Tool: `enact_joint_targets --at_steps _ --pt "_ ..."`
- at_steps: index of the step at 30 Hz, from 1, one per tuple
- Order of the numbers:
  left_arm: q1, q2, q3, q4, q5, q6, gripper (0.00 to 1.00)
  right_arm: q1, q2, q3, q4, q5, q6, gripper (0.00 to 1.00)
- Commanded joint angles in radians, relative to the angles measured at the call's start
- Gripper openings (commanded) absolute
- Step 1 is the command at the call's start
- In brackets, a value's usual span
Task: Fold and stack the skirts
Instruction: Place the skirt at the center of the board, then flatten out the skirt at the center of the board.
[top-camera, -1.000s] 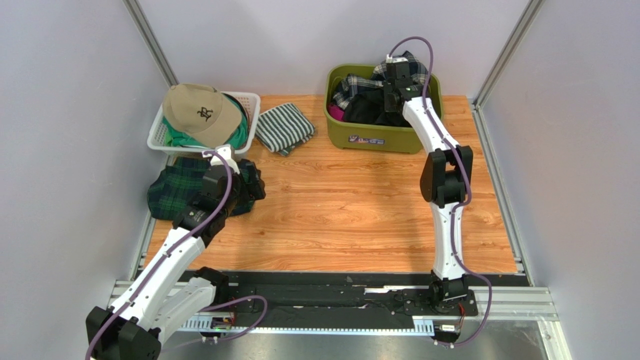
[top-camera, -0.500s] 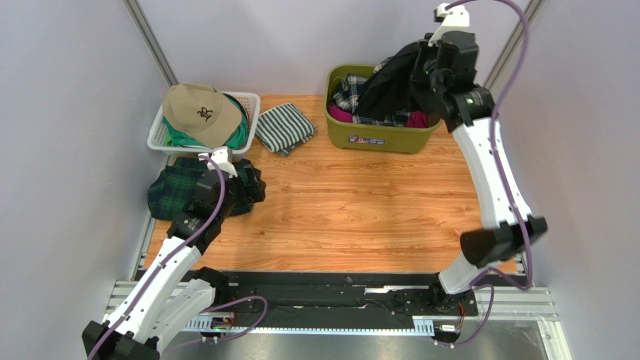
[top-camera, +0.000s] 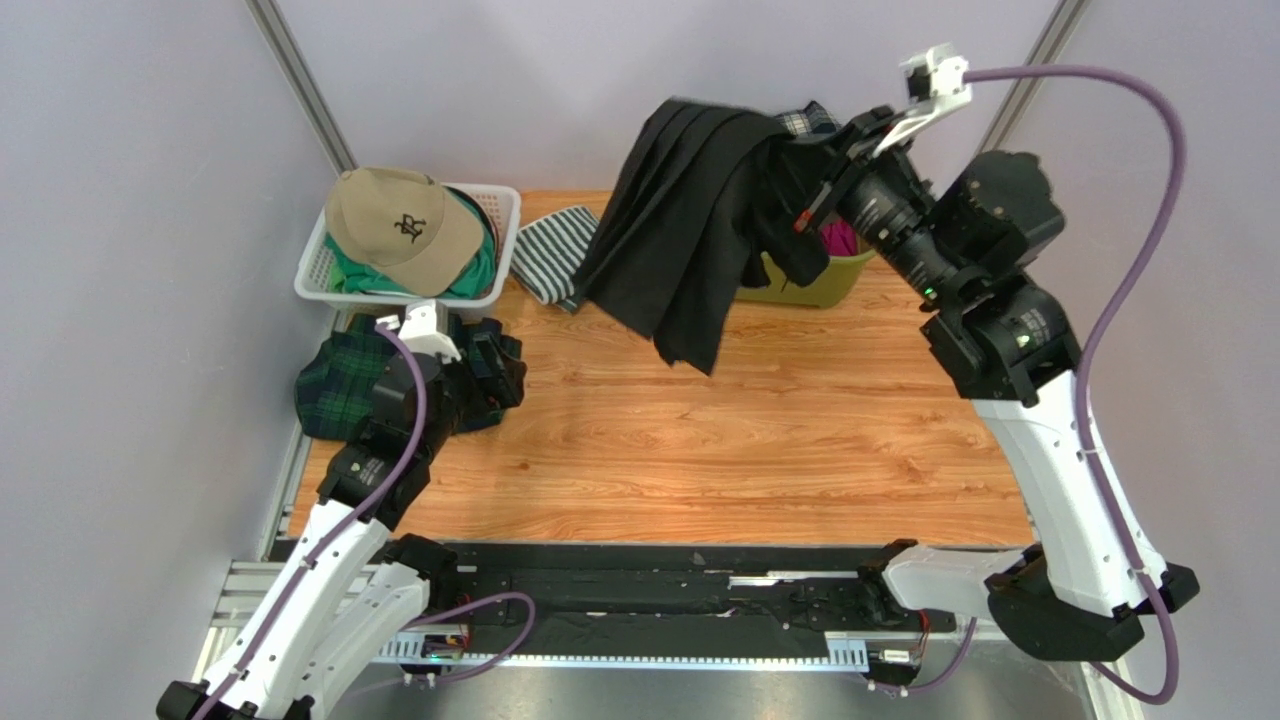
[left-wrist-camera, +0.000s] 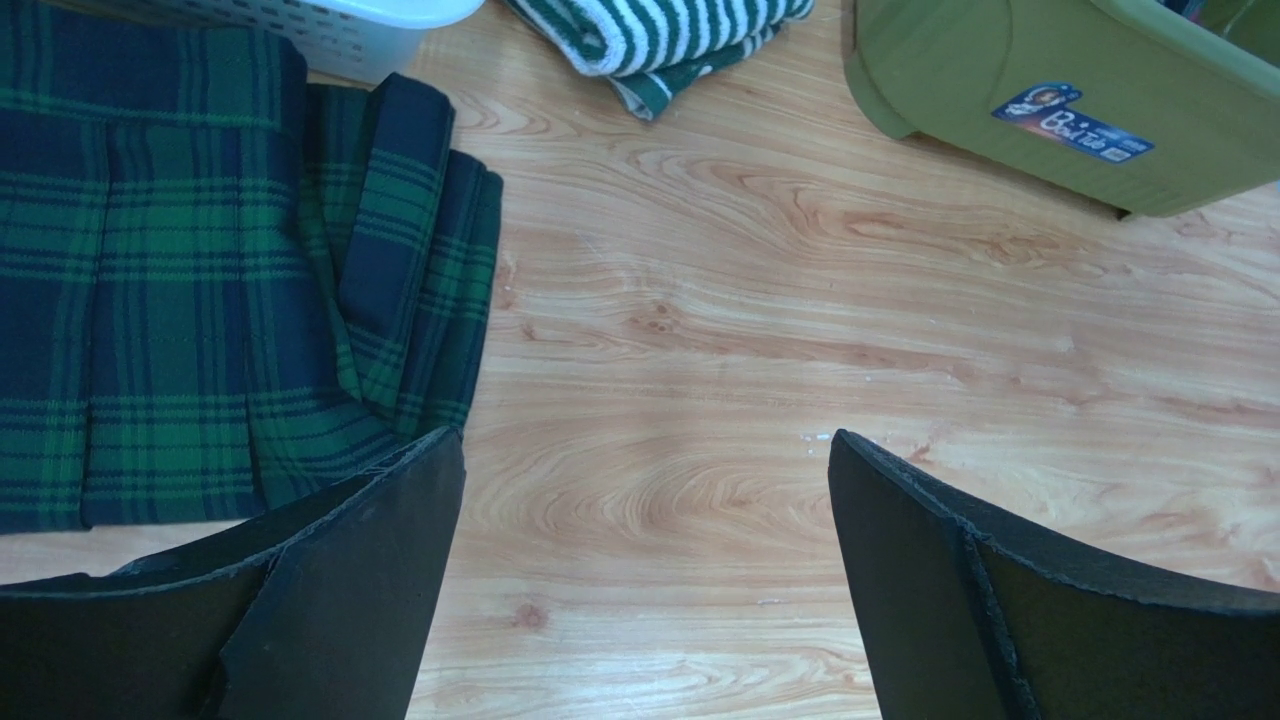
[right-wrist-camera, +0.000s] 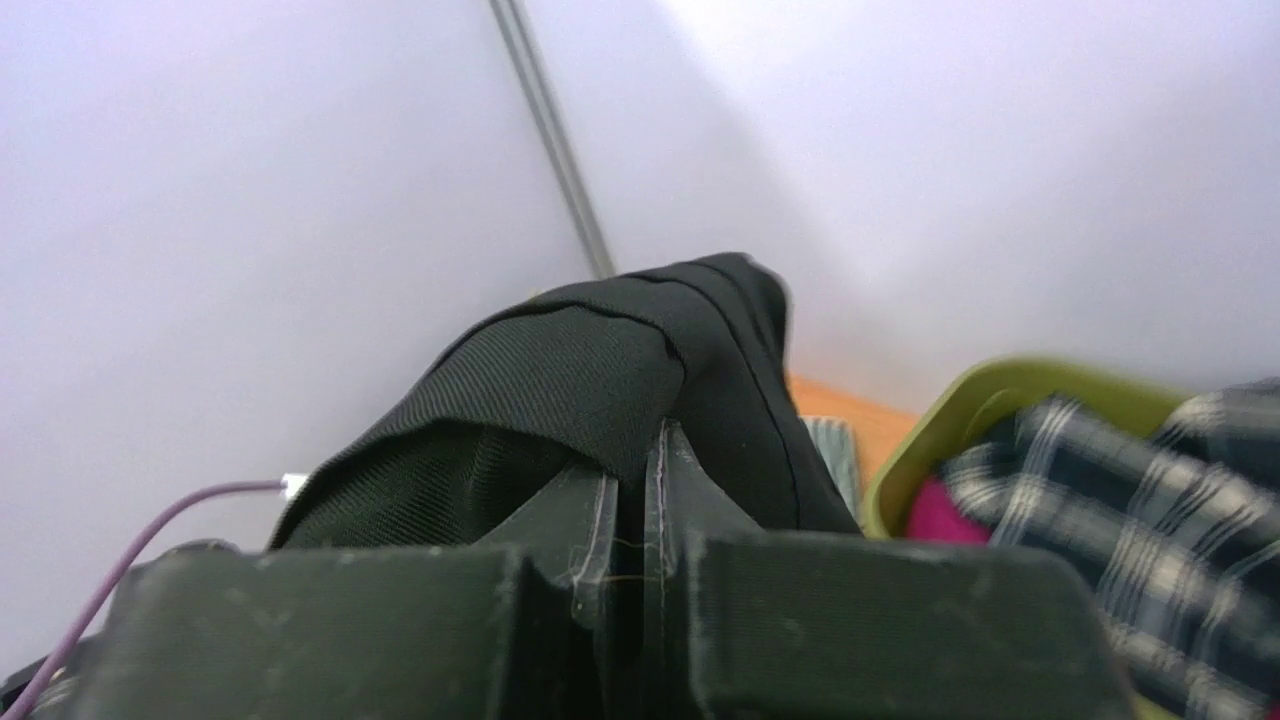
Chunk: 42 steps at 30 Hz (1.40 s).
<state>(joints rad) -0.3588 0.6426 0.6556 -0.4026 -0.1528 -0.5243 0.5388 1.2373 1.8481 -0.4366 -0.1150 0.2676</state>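
1. Black pleated cloth skirt (top-camera: 684, 248) hangs in the air at upper centre of the overhead view, pinched at one edge by my right hand (right-wrist-camera: 646, 465), which is clamped tight on it.
2. My left hand (left-wrist-camera: 646, 585) is spread wide and holds nothing, beside the dark green-navy tartan pleated skirt (left-wrist-camera: 181, 300) lying at the left of the wooden table (top-camera: 721, 435).
3. Risks, as I judge them: so small a pinch could slip. The dangling hem could drag the green-and-white striped folded cloth (top-camera: 564, 255). The navy-white-grey plaid pleated skirt (right-wrist-camera: 1142, 495) in the olive plastic bin (top-camera: 796, 278) could snag and follow.
4. Writing: the bin's sticker (left-wrist-camera: 1070, 123) shows a large "B"; the rest is too small to read.
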Motion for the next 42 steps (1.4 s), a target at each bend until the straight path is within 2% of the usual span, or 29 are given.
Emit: enact_joint_targets --at_steps 1,3,5,7,8,11,13,18,21,22,25,30,32,35,38,42 --pt "-0.003 -0.009 -0.005 -0.039 -0.042 -0.072 0.99 0.030 -0.070 -0.285 0.070 -0.003 0.143 0.00" --pt "-0.003 0.002 -0.004 -0.074 -0.070 -0.092 0.99 0.047 -0.099 -0.428 0.113 0.093 0.174 0.02" --pt "-0.003 0.012 -0.001 -0.097 -0.079 -0.115 0.99 0.049 -0.101 -0.590 0.064 0.197 0.199 0.08" --pt "-0.003 0.038 0.006 -0.108 -0.071 -0.134 0.99 0.049 -0.079 -0.667 -0.005 0.349 0.215 0.37" --pt "-0.005 0.048 0.012 -0.117 -0.062 -0.137 0.99 0.049 -0.050 -0.712 -0.096 0.415 0.232 0.61" --pt "-0.003 0.097 0.018 -0.107 -0.010 -0.143 0.99 0.049 0.002 -0.727 -0.280 0.607 0.291 0.81" --pt "-0.003 0.141 0.024 -0.107 0.043 -0.152 0.99 0.049 0.001 -0.745 -0.330 0.655 0.295 0.86" --pt "-0.005 0.241 0.022 -0.088 0.169 -0.175 0.99 -0.002 -0.077 -0.881 -0.317 0.647 0.334 0.92" --pt "-0.034 0.270 -0.011 -0.039 0.274 -0.195 0.99 -0.135 -0.104 -0.969 -0.237 0.508 0.350 0.91" --pt "-0.051 0.276 -0.022 -0.029 0.312 -0.197 0.99 -0.213 -0.105 -0.987 -0.208 0.359 0.349 0.91" --pt "-0.136 0.278 -0.051 -0.038 0.331 -0.216 0.98 -0.290 -0.105 -1.049 -0.043 0.142 0.358 0.89" --pt "-0.363 0.238 -0.119 -0.013 0.320 -0.301 0.96 -0.306 -0.030 -1.017 -0.017 0.129 0.390 0.89" --pt "-0.487 0.244 -0.128 0.047 0.274 -0.293 0.96 -0.310 0.005 -0.997 -0.008 0.130 0.401 0.89" --pt "-0.603 0.336 -0.079 0.079 0.207 -0.237 0.96 -0.318 0.049 -0.981 0.004 0.052 0.409 0.89" --pt "-0.666 0.451 0.018 0.082 0.156 -0.200 0.94 -0.324 0.086 -0.981 0.006 0.022 0.418 0.88" --pt "-0.687 0.606 0.119 0.065 0.066 -0.158 0.88 -0.333 0.114 -1.000 0.024 -0.017 0.450 0.86"
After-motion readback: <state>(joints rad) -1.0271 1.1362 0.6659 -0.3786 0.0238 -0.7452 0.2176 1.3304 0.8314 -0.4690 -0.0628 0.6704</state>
